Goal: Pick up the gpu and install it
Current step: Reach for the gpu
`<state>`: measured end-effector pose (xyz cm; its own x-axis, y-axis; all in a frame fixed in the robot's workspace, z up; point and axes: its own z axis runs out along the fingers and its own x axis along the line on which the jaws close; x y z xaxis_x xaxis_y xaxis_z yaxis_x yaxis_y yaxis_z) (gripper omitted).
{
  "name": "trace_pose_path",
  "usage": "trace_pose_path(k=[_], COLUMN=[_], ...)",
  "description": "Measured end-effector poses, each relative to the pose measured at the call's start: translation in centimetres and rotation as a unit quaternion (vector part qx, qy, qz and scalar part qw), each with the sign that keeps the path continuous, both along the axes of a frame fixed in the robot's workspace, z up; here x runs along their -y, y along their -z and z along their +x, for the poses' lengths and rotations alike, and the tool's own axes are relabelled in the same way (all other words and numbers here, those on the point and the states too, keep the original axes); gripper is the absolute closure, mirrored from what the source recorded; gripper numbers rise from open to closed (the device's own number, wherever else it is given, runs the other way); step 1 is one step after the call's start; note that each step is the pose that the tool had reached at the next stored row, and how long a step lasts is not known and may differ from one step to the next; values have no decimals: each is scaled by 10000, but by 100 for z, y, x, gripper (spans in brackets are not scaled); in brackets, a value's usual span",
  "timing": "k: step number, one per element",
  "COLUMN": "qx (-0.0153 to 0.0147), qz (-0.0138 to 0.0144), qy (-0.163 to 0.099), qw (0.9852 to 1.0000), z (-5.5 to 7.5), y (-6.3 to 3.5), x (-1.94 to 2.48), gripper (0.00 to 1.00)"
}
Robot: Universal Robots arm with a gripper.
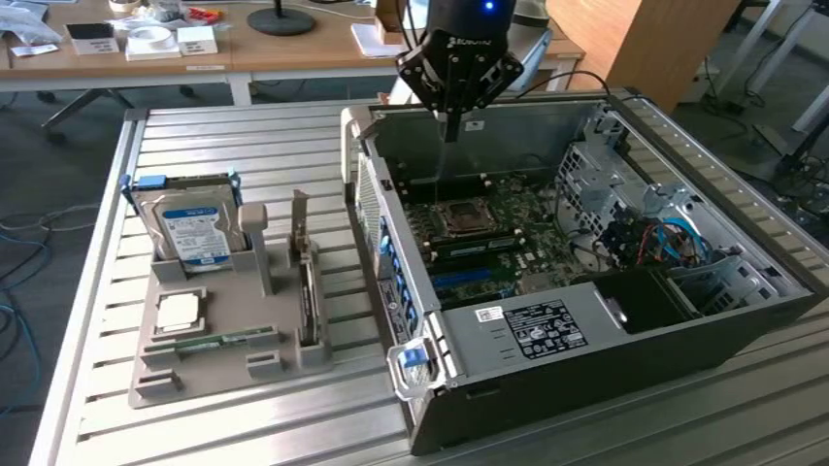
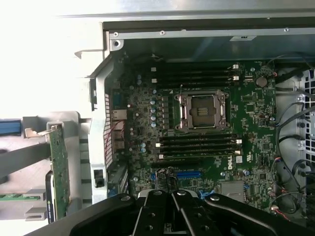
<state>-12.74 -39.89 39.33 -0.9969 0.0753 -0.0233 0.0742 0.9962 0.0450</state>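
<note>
Green gpu (image 2: 60,167) face in wrist view; clenched, empty hand (image 1: 449,124) above case (image 1: 557,383) in exterior view.

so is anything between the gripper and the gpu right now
Yes, the case's side wall. The gripper hangs shut over the open case; the gpu stands upright in the grey holder outside that wall, to the exterior view's left. Nothing else visible lies between them.
</note>
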Motion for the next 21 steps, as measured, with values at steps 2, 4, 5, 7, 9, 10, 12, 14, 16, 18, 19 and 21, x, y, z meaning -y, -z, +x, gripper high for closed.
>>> trace_pose_path(k=[2, 4, 5, 7, 9, 10, 12, 14, 16, 18, 19, 21], qx=[0, 0, 0, 0, 0, 0, 0, 0, 0, 0, 0, 0], qz=[0, 0, 0, 0, 0, 0, 0, 0, 0, 0, 0, 0], qy=[0, 0, 0, 0, 0, -1, 0, 0, 0, 0, 0, 0], qw=[10000, 10000, 10000, 10000, 10000, 10000, 10000, 10000, 10000, 10000, 10000, 10000], z=[-22, -47, -58, -83, -109, -121, -145, -165, -186, -210, -222, -248], y=[0, 0, 0, 0, 0, 0, 0, 0, 1, 0, 0, 0], x=[0, 0, 0, 0, 0, 0, 0, 0, 0, 0, 0, 0], gripper=[89, 89, 89, 89, 89, 89, 89, 89, 89, 89, 89, 89])
